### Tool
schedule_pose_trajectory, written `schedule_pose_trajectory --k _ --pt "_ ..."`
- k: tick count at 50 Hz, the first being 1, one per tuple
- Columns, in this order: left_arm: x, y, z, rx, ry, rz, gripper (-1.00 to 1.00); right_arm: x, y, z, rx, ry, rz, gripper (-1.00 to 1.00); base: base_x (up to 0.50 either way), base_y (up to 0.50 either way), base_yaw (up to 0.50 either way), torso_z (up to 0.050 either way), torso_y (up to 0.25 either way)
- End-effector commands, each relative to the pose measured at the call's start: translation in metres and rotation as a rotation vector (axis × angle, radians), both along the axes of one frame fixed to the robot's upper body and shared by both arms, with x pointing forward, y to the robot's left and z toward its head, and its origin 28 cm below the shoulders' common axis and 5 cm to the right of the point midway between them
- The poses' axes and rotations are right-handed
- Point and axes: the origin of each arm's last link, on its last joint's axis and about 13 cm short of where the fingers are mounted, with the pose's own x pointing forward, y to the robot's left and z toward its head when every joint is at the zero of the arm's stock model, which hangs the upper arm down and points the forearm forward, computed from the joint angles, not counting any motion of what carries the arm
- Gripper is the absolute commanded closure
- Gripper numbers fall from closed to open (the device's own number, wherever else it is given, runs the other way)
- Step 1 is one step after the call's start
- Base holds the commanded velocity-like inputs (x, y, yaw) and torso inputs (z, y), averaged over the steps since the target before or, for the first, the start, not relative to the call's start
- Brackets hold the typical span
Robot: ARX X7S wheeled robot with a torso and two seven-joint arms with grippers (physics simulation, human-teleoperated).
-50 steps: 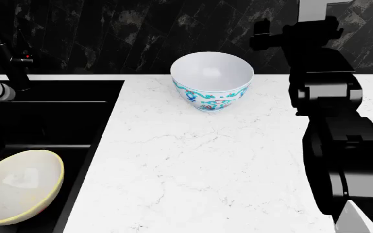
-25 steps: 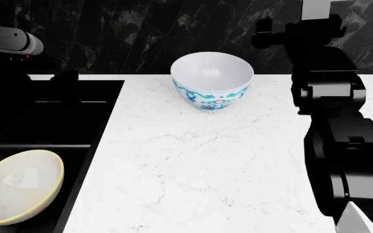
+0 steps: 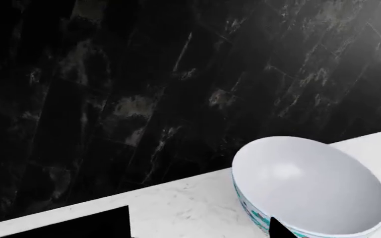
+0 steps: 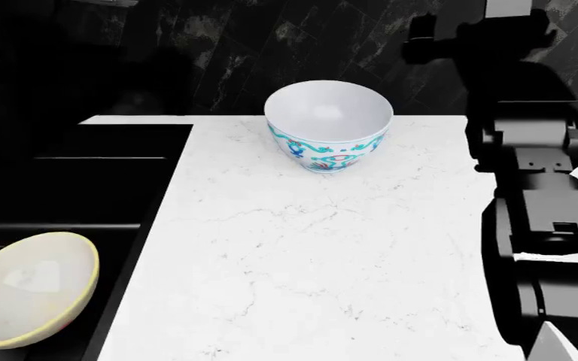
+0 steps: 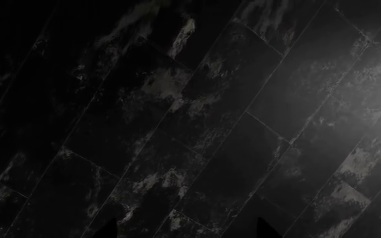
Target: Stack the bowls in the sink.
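White bowl point(image 4: 330, 125) with teal floral band stands upright on the desk point(image 4: 319, 256), near the back edge, close to the dark tiled wall point(image 4: 269, 37). Nothing touches it. Interior empty.

Cream-yellow bowl point(image 4: 30, 289) lies tilted inside the sink point(image 4: 88, 188), at the near left corner of the head view, its open side turned up and toward the camera. The two bowls are well apart: one in the basin, one on the desk to the right of the sink rim.

Right arm point(image 4: 530, 173): black links rise along the right side of the head view, raised above the desk, to the right of the white bowl and apart from it. The right hand itself is not clearly made out there. Right wrist view shows only wall tiles, with two dark fingertips point(image 5: 262, 227) at the frame edge, set apart with a clear gap between them; nothing held.

Left hand: the left wrist view looks at the wall and the white bowl point(image 3: 309, 186) on the desk edge; a small dark tip shows just in front of the bowl. Cannot tell whether this hand is apart or together. The upper left of the head view is dark, and the arm cannot be distinguished.
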Motion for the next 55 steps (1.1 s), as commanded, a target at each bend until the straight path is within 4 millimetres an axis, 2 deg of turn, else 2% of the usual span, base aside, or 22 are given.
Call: schedule_pose_trajectory --k 1,24,46,55 --pt "0.02 -0.021 0.007 -0.017 0.049 -0.074 -1.0 -0.005 -0.004 0.007 -0.002 -0.012 -0.008 -1.0 0.0 0.0 0.0 0.0 0.0" --pt "0.053 -0.062 0.008 -0.101 0.16 -0.155 -1.0 -0.007 -0.008 0.005 0.001 -0.011 -0.017 -1.0 0.0 0.0 0.0 0.0 0.0" --pt "0.085 -0.077 -0.008 -0.171 0.229 -0.112 -1.0 -0.006 -0.011 0.002 0.0 -0.004 -0.023 -1.0 0.0 0.0 0.0 0.0 0.0" --pt "0.093 -0.085 -0.005 -0.259 0.251 -0.112 -1.0 -0.005 -0.012 0.003 -0.002 -0.004 -0.026 -1.0 0.0 0.0 0.0 0.0 0.0"
